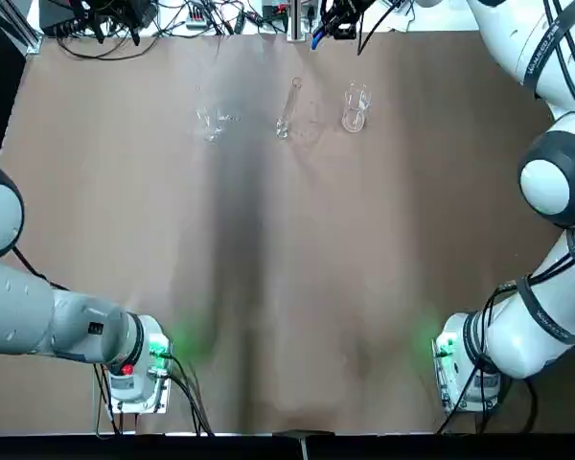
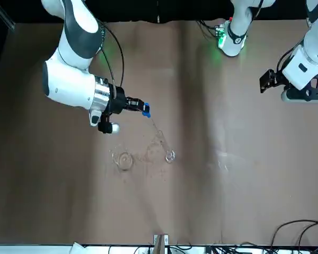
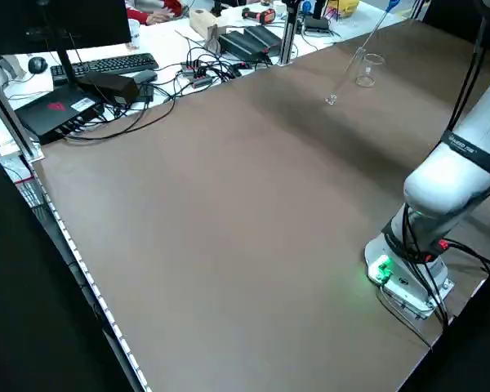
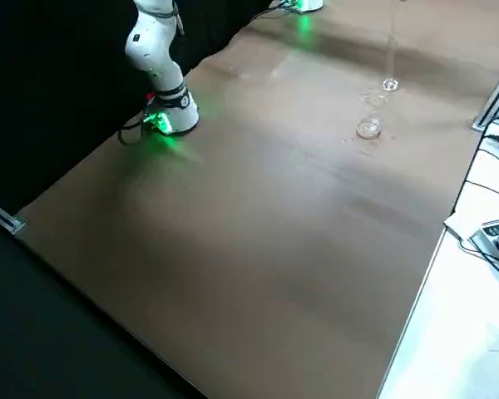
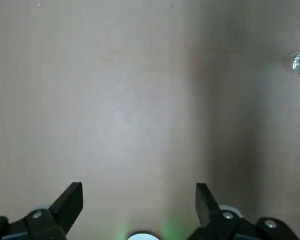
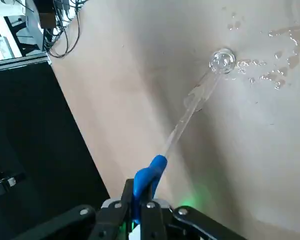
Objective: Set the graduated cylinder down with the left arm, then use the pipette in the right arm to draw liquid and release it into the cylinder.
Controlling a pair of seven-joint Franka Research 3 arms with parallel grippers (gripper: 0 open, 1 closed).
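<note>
Desk (image 1: 268, 287) holds upright graduated cylinder (image 3: 344, 79), right tool (image 6: 139, 191) above it clamped on down-pointing pipette (image 6: 151, 175), left tool (image 5: 139, 195) apart, to cylinder's left.

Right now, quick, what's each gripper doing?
Left gripper: jaws open, holding nothing, raised over the table at the robot's left.
Right gripper: jaws closed on the pipette's blue rubber bulb, its tube angled toward the graduated cylinder.
</note>
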